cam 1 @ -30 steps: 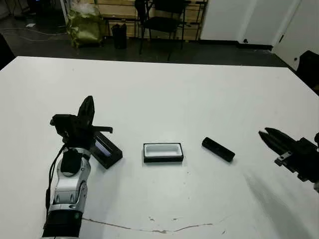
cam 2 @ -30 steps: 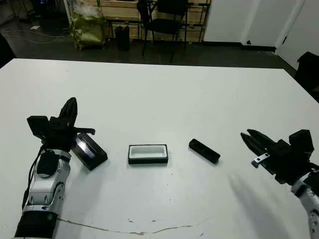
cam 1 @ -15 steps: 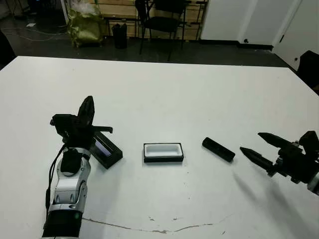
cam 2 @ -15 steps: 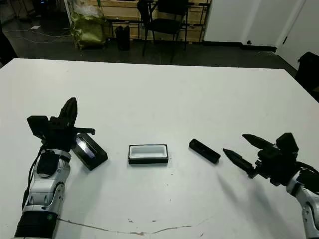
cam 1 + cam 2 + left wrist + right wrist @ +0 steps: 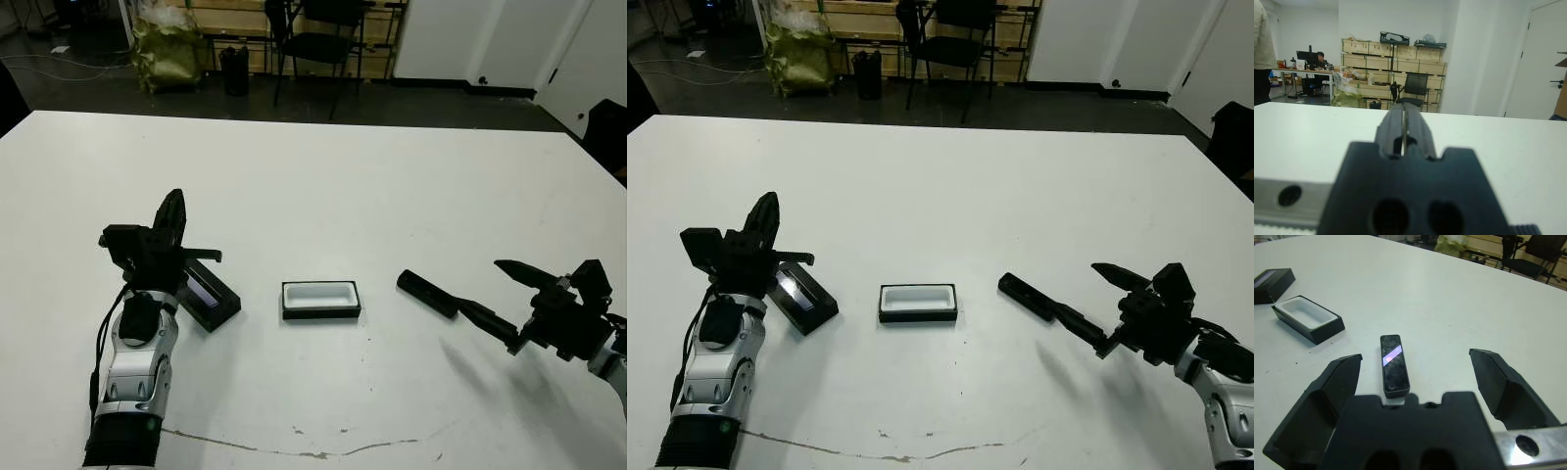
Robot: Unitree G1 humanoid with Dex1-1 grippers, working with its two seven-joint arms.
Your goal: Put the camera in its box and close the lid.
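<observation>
While the right pincer (image 5: 1418,377) sits low over the bench (image 5: 323,166) with its fingers (image 5: 1334,382) spread wide, the camera (image 5: 1393,364) lies flat between them, lengthwise along the approach line. Nothing gripped yet. In the head view one finger tip is at the camera's near end and the other is clear on the far side; can't tell whether the near tip is touching. That wide spread makes sense: the camera is slim, so the pincer is likely set to close across its narrow width.

Camera is still on the bench, screen side up, just to the right of the box (image 5: 320,299) and apart from it. Box sits open at bench centre, white lining up, nothing in it. It's angled roughly square to the robot, while the camera lies skewed, so I'd expect a wrist rotation to be needed before it drops in.

Lid (image 5: 208,294) lies left of the box, flat and turned at an angle with the pale strip showing. Left pincer (image 5: 172,217) is right beside or just over the lid's near end, fingers together, holding nothing, pointing up and away from the bench. Reads like it's parked there ready for the lid step once the camera is seated.

Judgement: early stage, pre-grasp on the camera. Risk: a low finger tip could nudge the camera sideways before closing.
</observation>
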